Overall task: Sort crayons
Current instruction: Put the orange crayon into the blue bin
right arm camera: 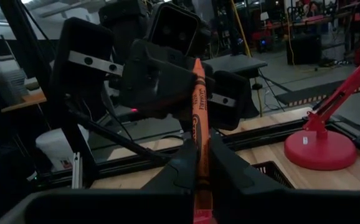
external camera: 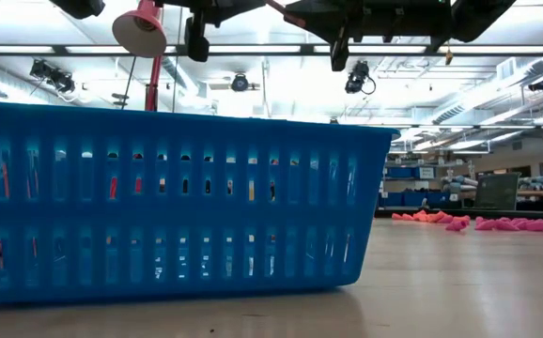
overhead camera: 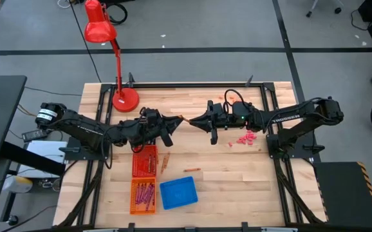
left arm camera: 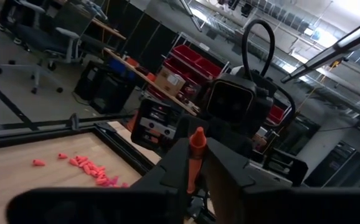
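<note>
Above the middle of the wooden table (overhead camera: 237,174), the left gripper (overhead camera: 178,120) and the right gripper (overhead camera: 192,120) meet tip to tip, sharing one orange crayon (right arm camera: 198,118). In the right wrist view the right fingers (right arm camera: 181,167) press together on its lower part, while its upper end seems to run into the left gripper facing it. In the left wrist view the left gripper (left arm camera: 194,163) pinches the same crayon (left arm camera: 196,149), only its tip clearly showing. More crayons lie in the two orange baskets (overhead camera: 144,160), beside a blue basket (overhead camera: 178,193). Three loose crayons (overhead camera: 165,161) rest nearby. Pink bits (overhead camera: 245,138) lie under the right arm. A red lamp (overhead camera: 125,98) stands at the far edge.
</note>
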You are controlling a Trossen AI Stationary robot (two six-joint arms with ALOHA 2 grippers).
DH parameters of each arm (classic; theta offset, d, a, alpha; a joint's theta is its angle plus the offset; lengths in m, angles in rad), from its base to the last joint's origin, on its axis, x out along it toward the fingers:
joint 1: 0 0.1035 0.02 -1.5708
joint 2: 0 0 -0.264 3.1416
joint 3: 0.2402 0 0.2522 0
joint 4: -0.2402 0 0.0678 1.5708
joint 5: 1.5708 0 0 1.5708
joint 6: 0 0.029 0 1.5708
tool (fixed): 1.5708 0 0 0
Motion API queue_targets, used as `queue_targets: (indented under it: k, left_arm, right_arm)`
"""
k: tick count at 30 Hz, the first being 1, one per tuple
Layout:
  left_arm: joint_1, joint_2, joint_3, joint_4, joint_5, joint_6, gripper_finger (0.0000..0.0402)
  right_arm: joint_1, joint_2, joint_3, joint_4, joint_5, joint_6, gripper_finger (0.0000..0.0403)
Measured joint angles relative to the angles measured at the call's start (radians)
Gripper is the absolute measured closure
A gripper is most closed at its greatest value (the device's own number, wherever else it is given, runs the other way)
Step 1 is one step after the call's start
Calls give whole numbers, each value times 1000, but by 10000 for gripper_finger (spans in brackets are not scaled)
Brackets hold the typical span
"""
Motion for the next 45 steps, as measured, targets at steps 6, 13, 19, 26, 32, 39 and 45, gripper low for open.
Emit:
queue_targets:
  k: [6, 13, 19, 26, 32, 39, 45]
  left_arm:
    - [0, 0, 0, -5, -3, 0, 382]
    - [0, 0, 0, -9, -2, -6, 380]
    - [-17, -6, 0, -95, -3, -44, 379]
    - [-80, -95, 0, -486, 1, -285, 379]
    - [-158, -216, 1, -762, 116, -578, 379]
    - [-303, -290, 1, -1033, 183, -914, 379]
    - [-413, -264, 0, -1183, 224, -1172, 370]
  right_arm:
    - [0, 0, 0, -4, 0, 0, 357]
    - [0, 12, 0, -41, -10, -27, 313]
    - [-1, 3, -1, -181, -41, -10, 263]
    - [-1, -42, -1, -418, -57, 3, 218]
    - [-1, -41, -1, -626, -56, -3, 207]
    - [-1, -41, -1, -627, -55, -30, 210]
    - [-1, -34, -1, -625, -48, -26, 210]
